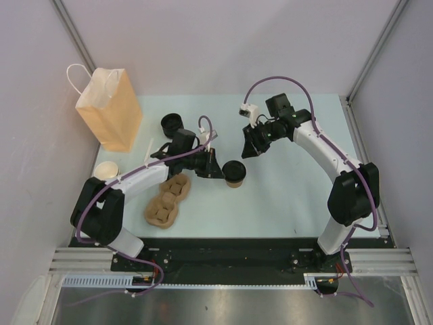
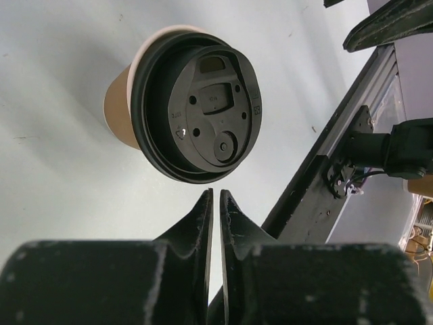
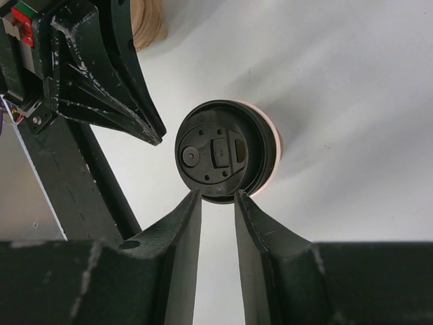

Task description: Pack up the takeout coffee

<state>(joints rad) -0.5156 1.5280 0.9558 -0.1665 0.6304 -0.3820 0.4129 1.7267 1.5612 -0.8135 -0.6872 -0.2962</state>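
Top external view puts the takeout coffee (image 1: 235, 173) upright on the pale tabletop (image 1: 291, 196), near its middle: a small brown paper cup with its round black lid on. The left gripper (image 1: 215, 169) sits just beside the cup on its left, pointing at it. In the left wrist view its two fingers are almost pressed together, with only a thin slit between them and nothing pinched there. The cup stands a little beyond the fingertips, apart from them.

The right gripper (image 1: 250, 147) hangs above and behind the cup, slightly to its right, and does not touch it. In the right wrist view its fingers are moderately spread with bare tabletop showing through the gap. The lid lies just past the tips, and one dark finger of the left gripper comes in from the upper left.

A brown moulded cup carrier (image 1: 166, 200) lies near the cup on its left, just beside the left forearm. A stack of black lids (image 1: 172, 124) stands behind the left gripper. A tan paper bag (image 1: 108, 108) with white handles stands upright at the far left corner, well apart from the cup. A lidless cup with a cream top (image 1: 106, 170) sits at the left edge, near the left arm's elbow.
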